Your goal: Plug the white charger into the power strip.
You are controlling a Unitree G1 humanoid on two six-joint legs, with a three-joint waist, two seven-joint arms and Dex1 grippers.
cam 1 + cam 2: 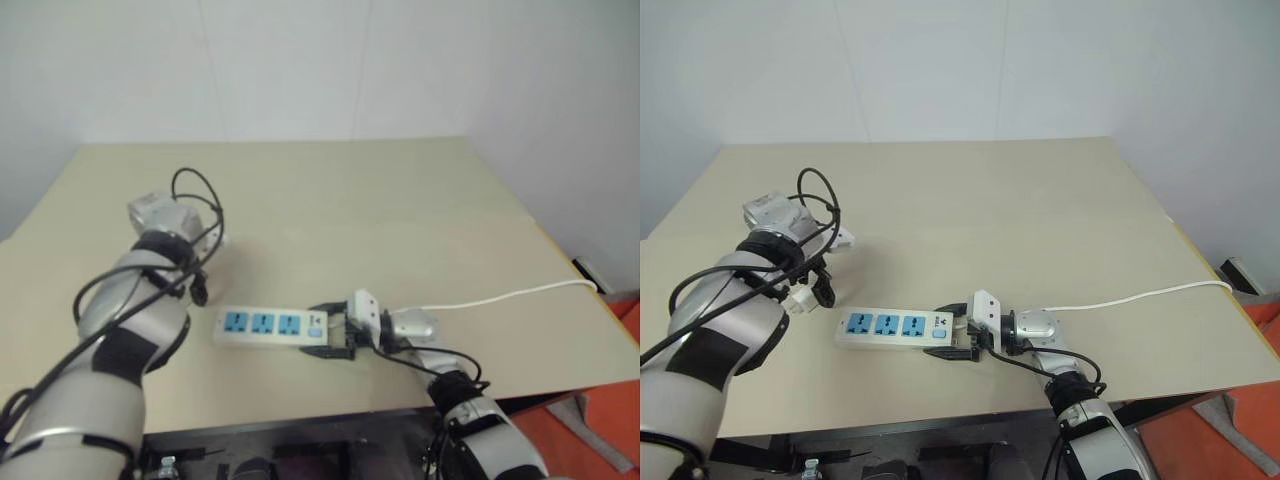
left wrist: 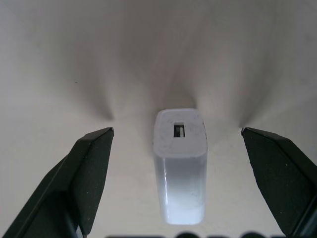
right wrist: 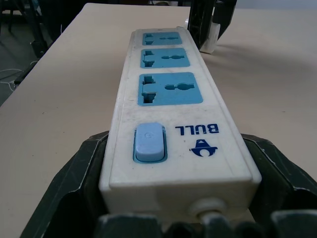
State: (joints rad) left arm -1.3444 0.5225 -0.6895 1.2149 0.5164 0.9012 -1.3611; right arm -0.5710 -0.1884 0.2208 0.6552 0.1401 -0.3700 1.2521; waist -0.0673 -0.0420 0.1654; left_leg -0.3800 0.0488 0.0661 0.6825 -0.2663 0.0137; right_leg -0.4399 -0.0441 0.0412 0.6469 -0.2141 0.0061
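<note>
Here, on inspection, your right gripper (image 3: 176, 218) was closed on the switch end of the power strip (image 1: 902, 328), one black finger (image 3: 74, 183) pressed against each long side, as the right wrist view showed. The strip lay flat on the beige table (image 1: 400, 210) near its front edge, at about 6 o'clock from the table's centre, with its three blue sockets (image 3: 171, 88) facing up and the blue switch (image 3: 149, 142) nearest the gripper. Its thin white cord (image 1: 500, 297) ran off toward 3 o'clock and over the table's right edge. Your left gripper (image 2: 178, 144) pointed steeply down over the white charger (image 2: 180, 163), its two fingers (image 2: 91, 168) spread wide on either side of the charger and touching neither face. The charger rested on the table with its port end facing up toward the wrist camera. In the right eye view it sat at about 10 o'clock from the strip, near its far end but apart from it. You had not yet seated the charger in any socket.
</note>
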